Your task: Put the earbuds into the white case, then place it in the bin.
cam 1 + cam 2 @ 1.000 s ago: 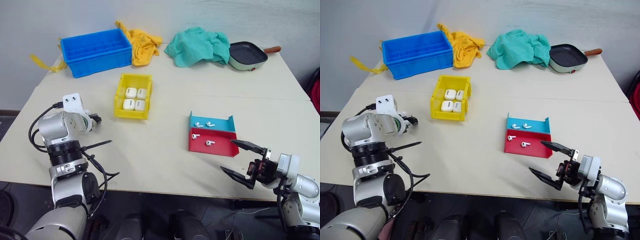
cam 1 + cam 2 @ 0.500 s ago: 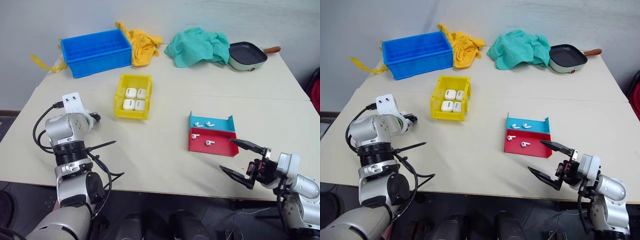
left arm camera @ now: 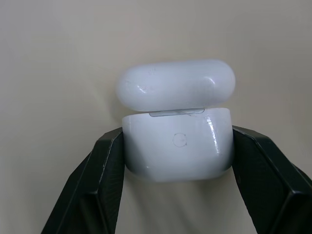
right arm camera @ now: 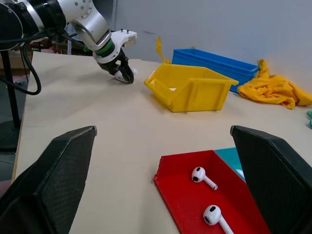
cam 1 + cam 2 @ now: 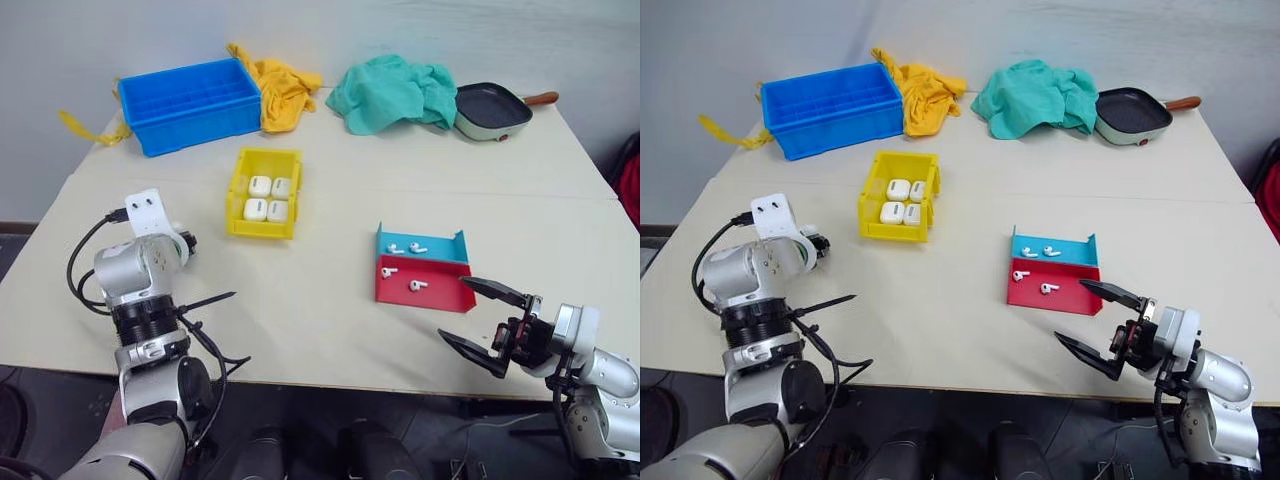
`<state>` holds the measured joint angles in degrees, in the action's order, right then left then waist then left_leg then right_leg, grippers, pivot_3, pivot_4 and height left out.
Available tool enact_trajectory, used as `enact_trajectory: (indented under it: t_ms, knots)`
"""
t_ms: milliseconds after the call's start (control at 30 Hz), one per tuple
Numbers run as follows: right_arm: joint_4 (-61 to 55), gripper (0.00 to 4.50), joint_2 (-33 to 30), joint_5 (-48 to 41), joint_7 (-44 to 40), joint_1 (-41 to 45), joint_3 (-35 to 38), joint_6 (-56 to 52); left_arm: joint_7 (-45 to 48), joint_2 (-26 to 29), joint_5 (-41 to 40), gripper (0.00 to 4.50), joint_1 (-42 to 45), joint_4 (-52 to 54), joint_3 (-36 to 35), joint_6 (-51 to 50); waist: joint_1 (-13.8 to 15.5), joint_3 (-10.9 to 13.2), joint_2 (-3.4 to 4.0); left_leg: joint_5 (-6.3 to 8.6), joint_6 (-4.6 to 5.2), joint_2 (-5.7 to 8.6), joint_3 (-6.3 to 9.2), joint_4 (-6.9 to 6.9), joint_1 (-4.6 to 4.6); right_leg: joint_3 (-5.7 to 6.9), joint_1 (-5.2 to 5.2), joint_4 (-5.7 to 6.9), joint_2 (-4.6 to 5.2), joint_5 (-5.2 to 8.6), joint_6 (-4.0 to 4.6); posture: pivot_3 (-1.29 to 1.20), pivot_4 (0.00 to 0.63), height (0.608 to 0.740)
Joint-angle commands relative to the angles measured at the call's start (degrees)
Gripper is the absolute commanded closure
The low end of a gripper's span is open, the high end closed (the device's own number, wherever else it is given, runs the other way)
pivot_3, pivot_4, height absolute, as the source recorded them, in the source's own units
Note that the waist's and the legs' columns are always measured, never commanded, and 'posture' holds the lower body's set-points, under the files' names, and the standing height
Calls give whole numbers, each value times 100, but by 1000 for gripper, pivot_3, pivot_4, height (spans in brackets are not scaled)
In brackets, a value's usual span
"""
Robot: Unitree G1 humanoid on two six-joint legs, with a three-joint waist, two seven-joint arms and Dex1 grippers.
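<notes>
My left gripper (image 3: 178, 161) pinches the open-lidded white case (image 3: 176, 119) by its base, right gripper (image 5: 1095, 325) wide and empty; lifting carelessly, I risk the glossy shell slipping.

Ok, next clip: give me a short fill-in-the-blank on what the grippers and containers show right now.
1. The left gripper is shut on a white ____ with its lid ajar.
2. The yellow bin holds ____ white cases.
3. The right gripper is ____ and holds nothing.
4. Two earbuds lie in the tray's ____ half.

Missing words: case; four; open; red
</notes>
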<state>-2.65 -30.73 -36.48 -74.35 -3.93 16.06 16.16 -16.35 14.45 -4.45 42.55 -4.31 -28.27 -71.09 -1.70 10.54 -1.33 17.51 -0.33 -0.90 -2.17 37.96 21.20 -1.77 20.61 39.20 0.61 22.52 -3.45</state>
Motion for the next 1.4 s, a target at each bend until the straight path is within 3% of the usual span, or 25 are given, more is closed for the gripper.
enact_trajectory:
  t_ms: [33, 167, 300, 400, 567, 767, 1000, 1267, 1400]
  knots:
    - [-298, 0, -57, -28, 78, -72, 61, 5, 942, 427, -362, 1717, -615, 897, 95, 583, -10, 0, 0, -1, -2, -2, 1, 0, 0, 0, 0, 1, -2, 0, 0, 0, 150, 740]
    - [-405, 0, -147, -27, 150, -140, 127, -66, 3107, 1053, -1242, 1717, -2079, 2165, 111, 2093, 3, 1, -1, 0, -12, -8, -2, -4, 1, 1, 4, -2, -8, 0, 1, 0, 150, 740]
    - [-398, 0, -294, -68, 147, -122, 227, -153, 5226, 1150, -2522, 1717, -3278, 2814, -502, 3548, 27, 1, 0, 3, -6, -8, 2, -4, 2, 3, -13, -31, -3, 0, 2, 0, 150, 740]
    - [-334, 0, -446, -117, 99, -106, 311, -250, 6346, 1226, -3269, 1717, -3767, 3050, -433, 4020, 29, 1, 1, 9, 6, -7, 3, -4, 2, 6, -31, -65, 1, 2, 6, 0, 150, 740]
    - [-315, 0, -577, -84, 114, -163, 440, -296, 6881, 804, -3875, 1717, -3553, 3183, 348, 4580, 45, 3, 7, 22, 36, -5, 8, -6, -7, 8, -77, -128, 0, 4, 12, 0, 150, 740]
    - [-693, 0, -722, -93, 278, -675, 835, -393, 7418, 176, -4576, 1717, -3024, 3208, 1716, 4570, 25, 4, 8, 39, 65, 2, 5, 2, -4, 3, -93, -149, 3, 0, 2, 0, 150, 740]
    - [-1299, 0, -1030, 131, 614, -1737, 1517, -819, 8750, -315, -3852, 1717, -2609, 2149, 2990, 5764, 11, 1, 15, 36, 61, 1, 3, 3, -12, -7, -103, -155, -10, 0, 1, 0, 150, 740]
    - [-1714, 0, -1559, 816, 1564, -2244, 1761, -2055, 9445, -754, -3247, 1717, -2226, 802, 3398, 7122, -6, -1, 17, 35, 76, 4, -7, 2, -11, -25, -107, -170, -12, 0, 1, 0, 150, 740]
    - [-2619, 0, -2344, 333, 1864, -1441, 1330, -3394, 9473, -733, -3501, 1717, -2254, 863, 3299, 7096, -42, -2, 29, 31, 69, 2, -8, 1, -8, -27, -101, -163, -13, 0, 1, 0, 150, 740]
